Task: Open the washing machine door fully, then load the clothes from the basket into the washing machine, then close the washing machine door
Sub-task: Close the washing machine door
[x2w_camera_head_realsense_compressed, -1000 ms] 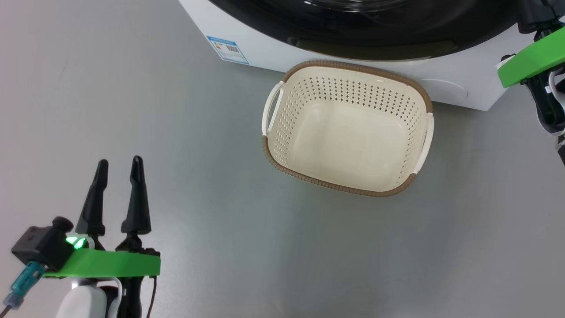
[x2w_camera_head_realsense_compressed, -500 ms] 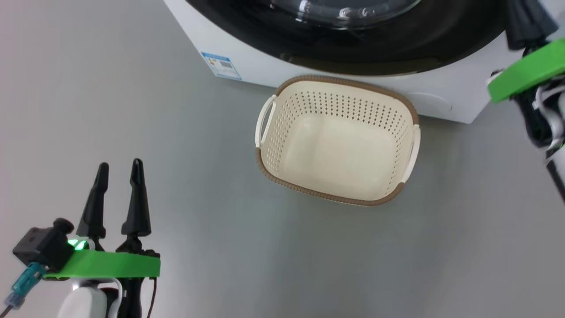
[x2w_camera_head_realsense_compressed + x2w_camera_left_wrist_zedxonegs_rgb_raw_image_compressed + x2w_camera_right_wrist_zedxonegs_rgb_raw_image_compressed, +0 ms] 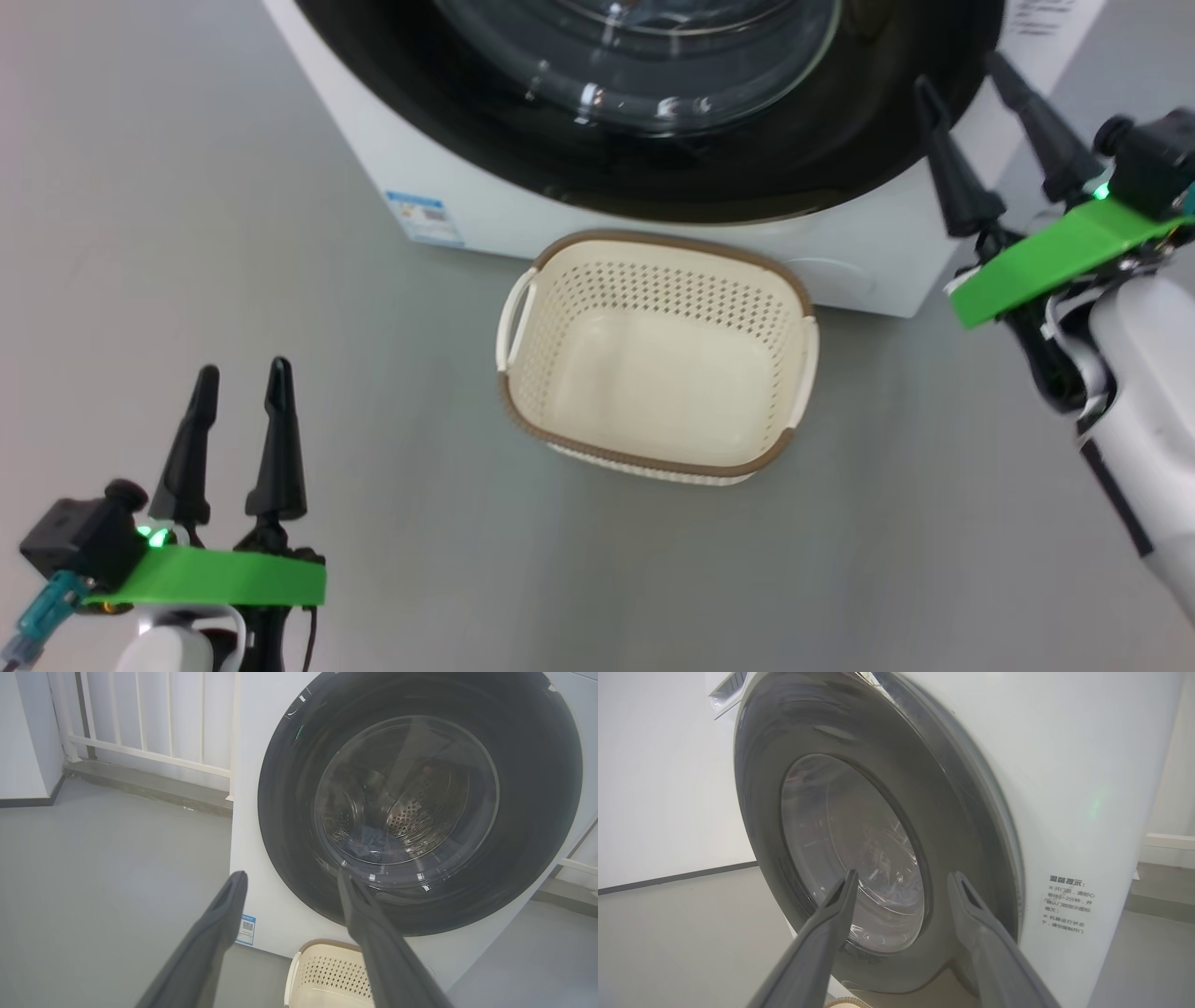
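Grey floor runs up to the washing machine (image 3: 485, 224), whose door (image 3: 840, 140) lies flush against its front, so the closing step looks done or nearly so. The basket (image 3: 653, 289) just in front of the machine is empty. The left gripper (image 3: 241, 366) hangs well back from the machine, the right gripper (image 3: 960, 69) near the door's rim, both spread and holding nothing. The next move is probably to draw the right gripper back from the machine; the latch is hidden. A bluish heap behind the glass, likely the clothes (image 3: 369, 844), is hard to make out

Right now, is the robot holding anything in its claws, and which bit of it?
Nothing is held. The left end effector and the right end effector are both open and empty, and the basket sits untouched.
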Robot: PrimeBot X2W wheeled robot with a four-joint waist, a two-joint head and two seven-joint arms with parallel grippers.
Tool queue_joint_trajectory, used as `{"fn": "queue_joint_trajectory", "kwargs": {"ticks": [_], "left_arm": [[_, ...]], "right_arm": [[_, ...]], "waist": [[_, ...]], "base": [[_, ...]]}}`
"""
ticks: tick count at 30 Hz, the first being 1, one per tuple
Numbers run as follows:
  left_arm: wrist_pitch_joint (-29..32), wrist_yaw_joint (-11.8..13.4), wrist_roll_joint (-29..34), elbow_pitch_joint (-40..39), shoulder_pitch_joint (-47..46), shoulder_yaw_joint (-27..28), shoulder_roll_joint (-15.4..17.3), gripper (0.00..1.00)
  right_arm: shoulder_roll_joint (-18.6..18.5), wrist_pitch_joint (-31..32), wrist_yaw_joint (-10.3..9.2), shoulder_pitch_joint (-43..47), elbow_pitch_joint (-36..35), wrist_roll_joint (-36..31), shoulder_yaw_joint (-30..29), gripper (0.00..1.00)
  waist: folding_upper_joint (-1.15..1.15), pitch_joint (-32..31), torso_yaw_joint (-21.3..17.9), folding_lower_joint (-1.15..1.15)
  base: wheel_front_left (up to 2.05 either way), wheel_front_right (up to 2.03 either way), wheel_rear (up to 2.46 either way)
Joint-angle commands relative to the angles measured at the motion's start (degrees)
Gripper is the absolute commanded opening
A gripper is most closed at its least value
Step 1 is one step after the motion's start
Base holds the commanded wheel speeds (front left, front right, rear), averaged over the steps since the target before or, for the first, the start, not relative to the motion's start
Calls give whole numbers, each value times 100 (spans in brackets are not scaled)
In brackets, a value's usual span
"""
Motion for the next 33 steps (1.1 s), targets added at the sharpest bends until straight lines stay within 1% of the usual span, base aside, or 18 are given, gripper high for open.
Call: {"fn": "queue_joint_trajectory", "kwargs": {"ticks": [1, 7, 14, 19, 20, 21, 24, 25, 33], "left_arm": [[-37, -20, 62, -99, 31, 187, 204, 100], [-37, -20, 94, -83, 170, 213, 235, 100], [-37, -20, 156, -96, 346, 273, 218, 100], [-37, -20, 224, -104, 464, 351, 192, 100], [-37, -20, 224, -104, 464, 351, 192, 100], [-37, -20, 250, -112, 507, 383, 182, 100], [-37, -20, 281, -118, 575, 432, 160, 100], [-37, -20, 281, -118, 575, 432, 160, 100], [-37, -20, 279, -116, 723, 469, 111, 100]], "right_arm": [[56, -27, -41, 208, -176, 45, 43, 100], [185, -27, -41, 690, -393, -2, 58, 100], [310, -27, -41, 1247, -646, -74, -170, 100], [294, -27, -41, 1682, -844, -174, -249, 100], [294, -27, -41, 1682, -844, -174, -249, 100], [280, -27, -41, 1843, -911, -194, -266, 100], [271, -27, -41, 2051, -1005, -209, -331, 100], [271, -27, -41, 2051, -1005, -209, -331, 100], [283, -27, -41, 2431, -1155, -271, -541, 100]], "waist": [[0, -265, -265, 0], [0, -581, -645, 0], [0, -898, -1103, 0], [0, -1091, -1396, 0], [0, -1091, -1396, 0], [0, -1146, -1503, 0], [0, -1220, -1660, 0], [0, -1220, -1660, 0], [0, -1421, -2037, 0]], "base": [[0, 0, 0], [0, 0, 0], [0, 0, 0], [0, 0, 0], [0, 0, 0], [0, 0, 0], [0, 0, 0], [0, 0, 0], [0, 0, 0]]}}
